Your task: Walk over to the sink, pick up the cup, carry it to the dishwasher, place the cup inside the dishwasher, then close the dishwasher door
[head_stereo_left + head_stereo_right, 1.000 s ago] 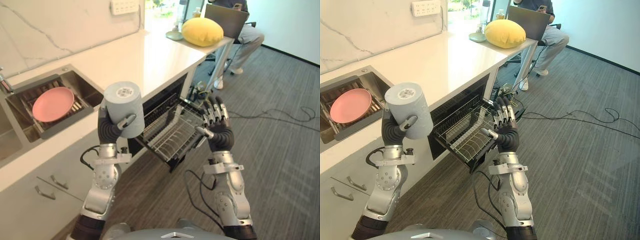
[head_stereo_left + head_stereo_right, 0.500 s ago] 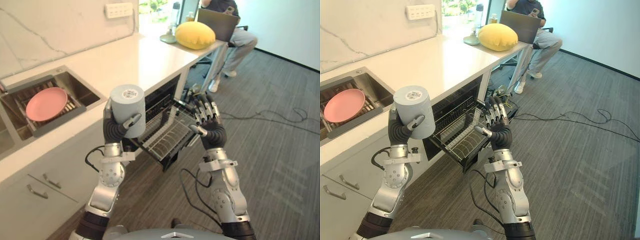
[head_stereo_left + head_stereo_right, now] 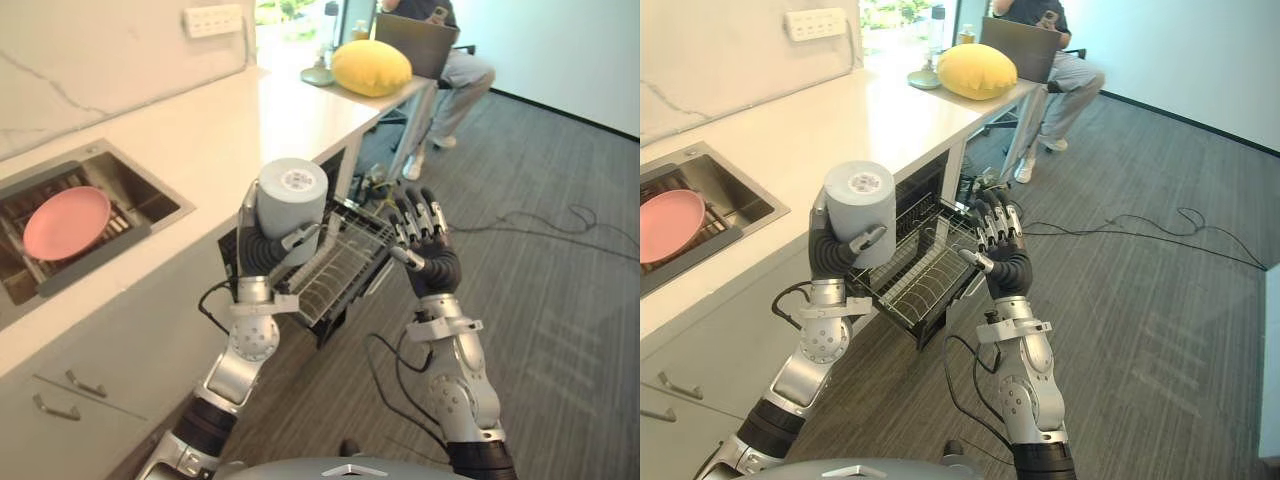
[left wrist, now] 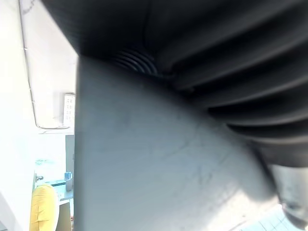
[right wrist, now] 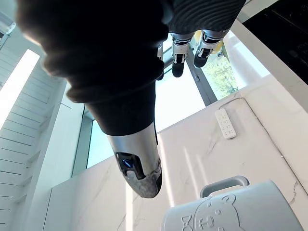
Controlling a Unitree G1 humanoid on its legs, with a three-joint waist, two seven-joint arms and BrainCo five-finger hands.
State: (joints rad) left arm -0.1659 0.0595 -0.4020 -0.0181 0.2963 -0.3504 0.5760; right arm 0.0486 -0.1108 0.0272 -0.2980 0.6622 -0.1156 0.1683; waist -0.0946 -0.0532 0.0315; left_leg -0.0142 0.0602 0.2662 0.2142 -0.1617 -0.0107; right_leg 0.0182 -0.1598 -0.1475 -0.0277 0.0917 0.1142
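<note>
Pickup judged done. Grey cup [image 3: 291, 200] clear of the sink [image 3: 150, 195], gripped in the left hand [image 3: 262, 250], fingers and thumb curled round its wall, base turned upward, handle seen in the right wrist view. Held in the air off the front edge of the bench [image 3: 230, 120], above the near part of the pulled-out rack [image 3: 345, 262]. Not touching the wires, as far as can be told.

Right hand [image 3: 425, 245] raised just beside the rack's outer corner, fingers straight and spread, holding nothing, apart from cup and rack.

Carry judged nearly over. Dishwasher [image 3: 918, 190] under the bench edge directly ahead, door dropped open, rack drawn out and bare of dishes where visible.

Left to do:
- lower the cup into the rack
- let go and pull the left hand clear
- push the rack in if needed
- swing the door up shut

Free right hand well placed for rack or door, by my reading.

Elsewhere:
- pink plate [image 3: 66, 221] lying in the sink, toward the bench's left end
- yellow cushion [image 3: 371, 67] at the far end of the bench
- person [image 3: 460, 65] seated beyond it with a laptop [image 3: 415, 40]
- socket strip [image 3: 212, 18] on the wall behind the bench
</note>
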